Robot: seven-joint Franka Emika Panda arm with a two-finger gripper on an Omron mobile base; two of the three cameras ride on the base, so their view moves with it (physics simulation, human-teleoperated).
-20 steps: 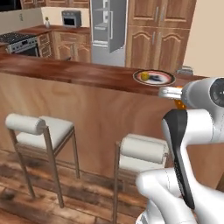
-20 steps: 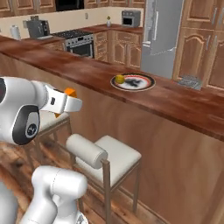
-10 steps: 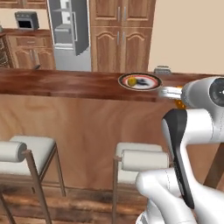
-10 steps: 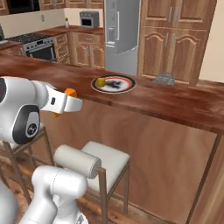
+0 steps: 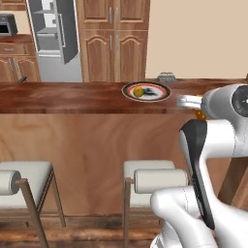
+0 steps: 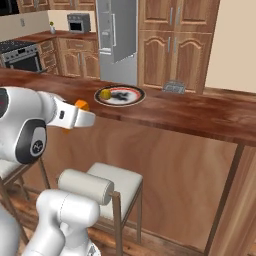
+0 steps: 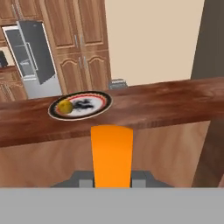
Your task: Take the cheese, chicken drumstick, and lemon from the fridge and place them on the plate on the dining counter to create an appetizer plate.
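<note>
Swung round with the base to square up on the dining counter (image 5: 68, 97); plate (image 7: 101, 105) now almost dead ahead, lemon (image 7: 65, 106) already on it; gripper (image 7: 111, 183) clamped on the cheese (image 7: 111, 155), short of the edge; fridge (image 6: 116, 40) open behind; drumstick not clearly made out.

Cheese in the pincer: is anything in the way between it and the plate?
Nothing visible. The cheese is held short of the dining counter, above the level of its top; the plate lies beyond the edge, holding the lemon.
</note>
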